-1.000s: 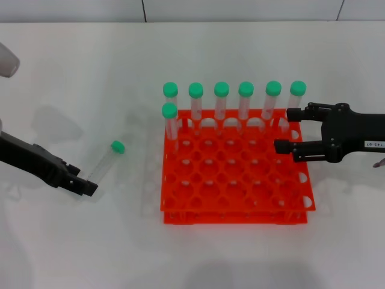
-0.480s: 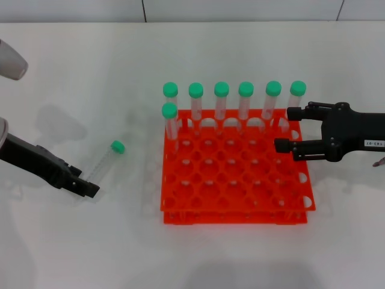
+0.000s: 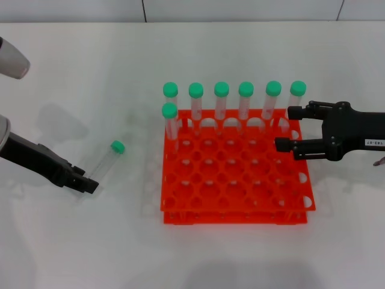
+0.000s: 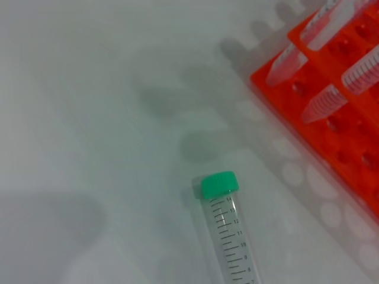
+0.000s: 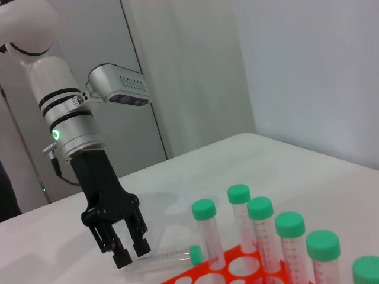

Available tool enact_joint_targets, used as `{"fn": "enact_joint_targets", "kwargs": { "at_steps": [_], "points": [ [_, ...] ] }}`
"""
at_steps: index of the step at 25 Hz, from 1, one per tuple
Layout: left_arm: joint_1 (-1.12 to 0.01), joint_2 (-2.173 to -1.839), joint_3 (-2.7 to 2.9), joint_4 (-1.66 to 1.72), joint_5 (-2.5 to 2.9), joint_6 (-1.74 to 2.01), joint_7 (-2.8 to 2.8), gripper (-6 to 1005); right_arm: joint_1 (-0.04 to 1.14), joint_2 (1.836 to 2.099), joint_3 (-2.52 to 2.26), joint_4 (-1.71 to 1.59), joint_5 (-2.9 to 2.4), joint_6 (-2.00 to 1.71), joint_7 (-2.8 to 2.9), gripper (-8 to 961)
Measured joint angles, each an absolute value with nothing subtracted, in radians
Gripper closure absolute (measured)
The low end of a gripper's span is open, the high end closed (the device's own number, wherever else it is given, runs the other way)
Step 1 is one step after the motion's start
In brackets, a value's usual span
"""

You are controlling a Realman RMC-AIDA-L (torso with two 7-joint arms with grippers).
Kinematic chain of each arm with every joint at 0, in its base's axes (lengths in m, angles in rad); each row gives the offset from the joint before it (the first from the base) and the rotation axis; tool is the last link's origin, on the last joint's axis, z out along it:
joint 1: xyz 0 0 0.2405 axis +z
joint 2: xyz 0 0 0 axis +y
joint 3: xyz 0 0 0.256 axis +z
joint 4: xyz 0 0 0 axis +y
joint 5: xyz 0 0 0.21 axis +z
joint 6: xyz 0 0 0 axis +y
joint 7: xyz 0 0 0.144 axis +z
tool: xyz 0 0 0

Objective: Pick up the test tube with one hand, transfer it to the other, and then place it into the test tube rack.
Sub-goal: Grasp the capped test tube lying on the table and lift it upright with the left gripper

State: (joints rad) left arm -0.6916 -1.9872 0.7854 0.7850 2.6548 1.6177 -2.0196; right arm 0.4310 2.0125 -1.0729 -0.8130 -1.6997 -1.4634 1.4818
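Observation:
The test tube (image 3: 105,161) lies flat on the white table, left of the rack, with its green cap (image 3: 117,146) pointing away from me. My left gripper (image 3: 85,184), with the green light, is low at the tube's bottom end. In the right wrist view it (image 5: 131,252) has its fingers apart by the tube (image 5: 169,258). The left wrist view shows the tube (image 4: 230,239) close up. My right gripper (image 3: 283,128), with the white label, hovers open over the right side of the orange-red rack (image 3: 234,198).
Several green-capped tubes (image 3: 221,99) stand upright in the rack's back row, and one more stands in the second row at the left (image 3: 170,120). The white table (image 3: 90,72) ends at a wall at the back.
My left arm has shifted slightly by the lying tube. The tube and the right gripper have not moved.

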Motion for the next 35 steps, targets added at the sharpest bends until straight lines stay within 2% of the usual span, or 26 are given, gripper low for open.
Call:
{"fn": "enact_joint_targets", "kwargs": {
  "at_steps": [7, 23, 29, 35],
  "points": [
    [-0.692, -1.997, 0.796, 0.785, 2.665, 1.613, -2.019, 494, 0.431, 2.013, -1.072, -0.813, -1.700, -1.463, 1.482, 110],
    [-0.692, -2.000, 0.800, 0.784, 2.668, 1.605, -2.022, 516, 0.431, 2.013, -1.068, -0.813, -1.700, -1.463, 1.482, 110],
    [-0.694, -2.000, 0.801, 0.784, 2.675, 1.609, -2.033, 597, 0.431, 2.013, -1.068, -0.813, -1.700, -1.463, 1.481, 111],
    [-0.695, -1.997, 0.801, 0.784, 2.678, 1.612, -2.042, 593, 0.431, 2.013, -1.068, -0.813, -1.700, -1.463, 1.480, 111]
  ]
}}
